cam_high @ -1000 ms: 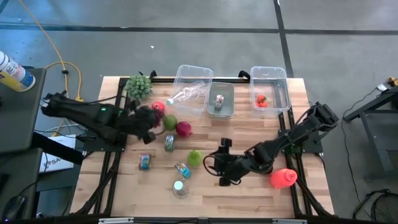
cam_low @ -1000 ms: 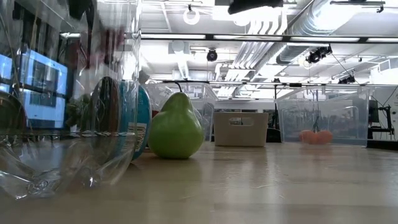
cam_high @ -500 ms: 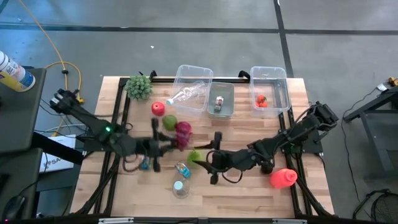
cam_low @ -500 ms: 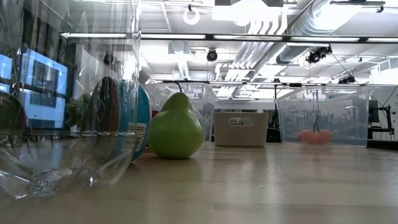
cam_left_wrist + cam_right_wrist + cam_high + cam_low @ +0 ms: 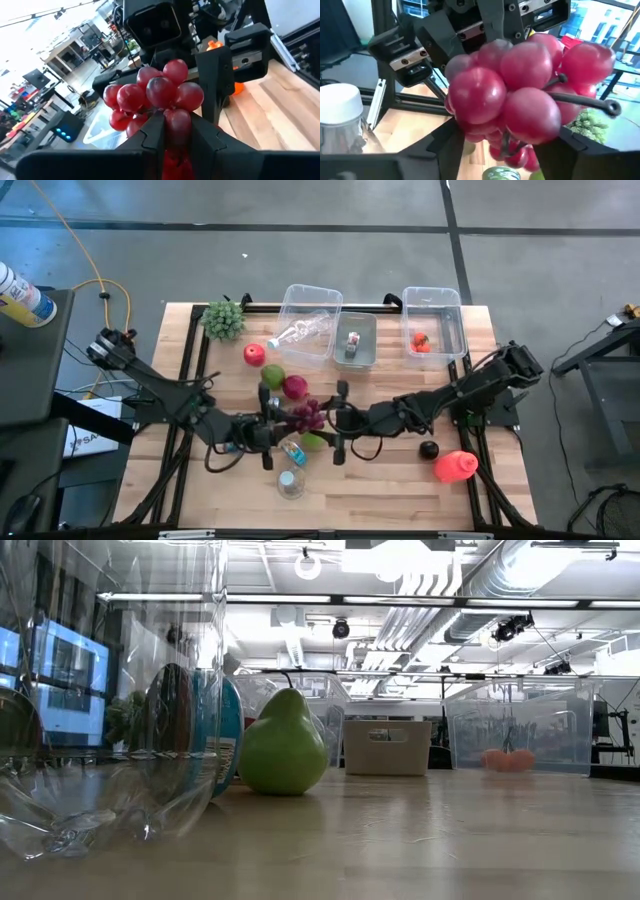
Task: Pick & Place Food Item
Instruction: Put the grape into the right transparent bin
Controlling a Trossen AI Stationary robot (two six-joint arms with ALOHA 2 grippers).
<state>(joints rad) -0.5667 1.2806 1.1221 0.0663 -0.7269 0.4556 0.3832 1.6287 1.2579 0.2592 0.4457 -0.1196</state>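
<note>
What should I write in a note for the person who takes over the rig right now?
Left gripper: jaws shut on the grapes, over mid-table.
Right gripper: facing it, right at the grapes; its grip is not clear.
Done: grapes picked up.
Left: placing. The grapes are not in any bin yet; it looks like a hand-over between the arms, so watch which arm carries on.

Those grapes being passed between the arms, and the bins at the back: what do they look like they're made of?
Grapes: probably moulded plastic. The skins are glossy and very even, and the stem is stiff and dark. Real fruit cannot be ruled out. Two back bins: clear, thin-walled plastic; their contents show through. Small grey bin: opaque and matte, likely plastic too.
</note>
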